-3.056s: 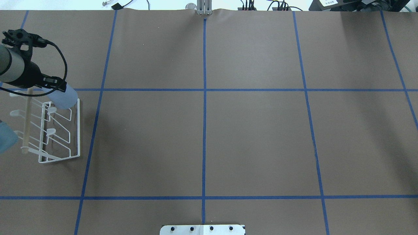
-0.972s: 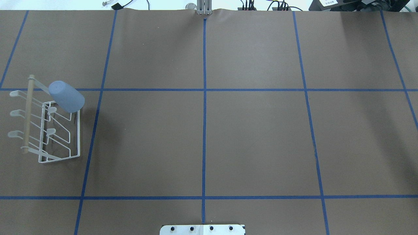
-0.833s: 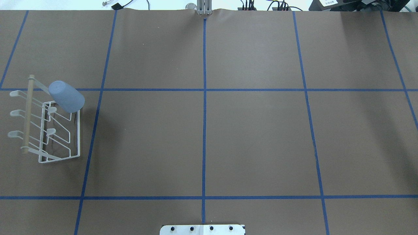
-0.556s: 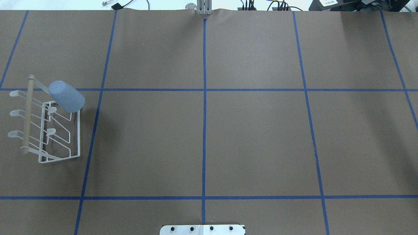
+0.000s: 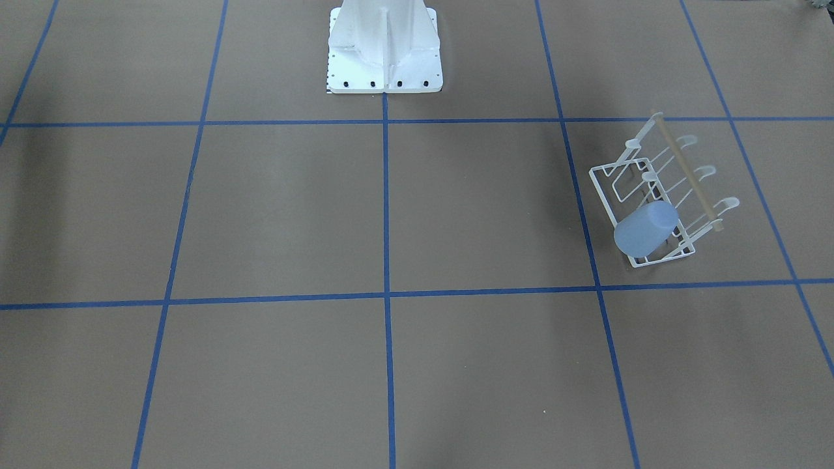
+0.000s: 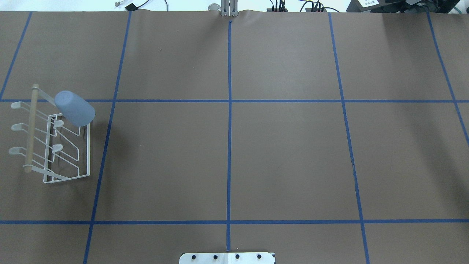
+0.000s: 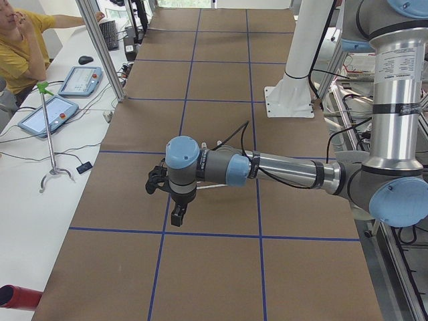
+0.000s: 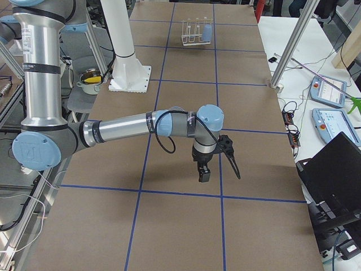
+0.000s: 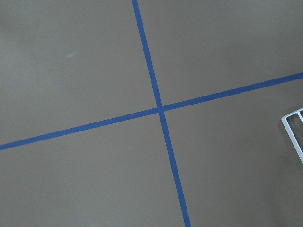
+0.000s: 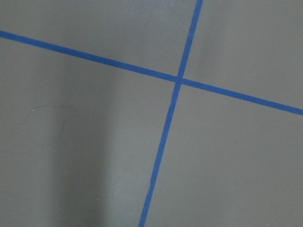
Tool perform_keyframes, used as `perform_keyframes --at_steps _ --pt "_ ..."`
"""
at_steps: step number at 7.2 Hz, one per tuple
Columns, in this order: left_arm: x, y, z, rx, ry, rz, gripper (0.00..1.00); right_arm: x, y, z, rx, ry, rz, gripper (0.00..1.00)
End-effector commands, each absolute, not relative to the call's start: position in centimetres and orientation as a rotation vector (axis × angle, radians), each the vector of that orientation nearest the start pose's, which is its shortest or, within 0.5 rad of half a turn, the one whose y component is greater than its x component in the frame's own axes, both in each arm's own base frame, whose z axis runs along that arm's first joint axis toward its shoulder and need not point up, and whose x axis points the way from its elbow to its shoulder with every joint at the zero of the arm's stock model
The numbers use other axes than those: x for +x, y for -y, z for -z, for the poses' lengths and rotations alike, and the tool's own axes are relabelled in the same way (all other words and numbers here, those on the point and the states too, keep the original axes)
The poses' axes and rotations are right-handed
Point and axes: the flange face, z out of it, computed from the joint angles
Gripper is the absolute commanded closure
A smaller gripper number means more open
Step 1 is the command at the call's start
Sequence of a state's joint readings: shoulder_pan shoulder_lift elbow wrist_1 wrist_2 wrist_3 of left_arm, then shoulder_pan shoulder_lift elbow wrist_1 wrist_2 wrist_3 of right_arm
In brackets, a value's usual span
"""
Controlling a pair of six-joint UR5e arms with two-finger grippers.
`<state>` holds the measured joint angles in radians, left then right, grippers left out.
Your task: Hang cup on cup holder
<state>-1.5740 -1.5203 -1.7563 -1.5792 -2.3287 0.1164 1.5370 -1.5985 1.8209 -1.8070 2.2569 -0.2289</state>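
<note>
The light-blue cup (image 6: 75,109) hangs upside down and tilted on a far-end prong of the white wire cup holder (image 6: 30,124), at the table's left side. It also shows in the front-facing view (image 5: 644,228) on the cup holder (image 5: 687,172), and small and far in the right view (image 8: 207,32). No gripper touches it. My left gripper (image 7: 177,214) hangs above the table, seen only in the left view; I cannot tell if it is open. My right gripper (image 8: 203,174) shows only in the right view; I cannot tell its state.
Blue tape lines form a grid on the brown table. The robot's white base plate (image 6: 227,257) sits at the near middle edge. A corner of the rack (image 9: 294,130) shows in the left wrist view. An operator (image 7: 20,40) sits beside side tables with tablets and a laptop (image 8: 333,169).
About three seconds ago my left arm was at the rack with the cup. It has since left the overhead view and the cup stays on the prong. Nothing in the overhead view has moved since.
</note>
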Motion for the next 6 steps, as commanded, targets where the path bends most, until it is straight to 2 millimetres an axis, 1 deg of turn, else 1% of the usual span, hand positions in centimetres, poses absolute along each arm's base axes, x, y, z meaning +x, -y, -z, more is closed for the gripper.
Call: perform_keyframes --at_steps 1,6 --pt "-6.70 46.90 -59.66 0.177 -0.748 -0.161 0.02 5.42 47.15 -57.92 0.053 0.687 0.244 0.00" --pt "-6.64 46.69 -59.90 0.172 -0.747 -0.165 0.02 5.44 46.70 -57.98 0.050 0.687 0.239 0.00"
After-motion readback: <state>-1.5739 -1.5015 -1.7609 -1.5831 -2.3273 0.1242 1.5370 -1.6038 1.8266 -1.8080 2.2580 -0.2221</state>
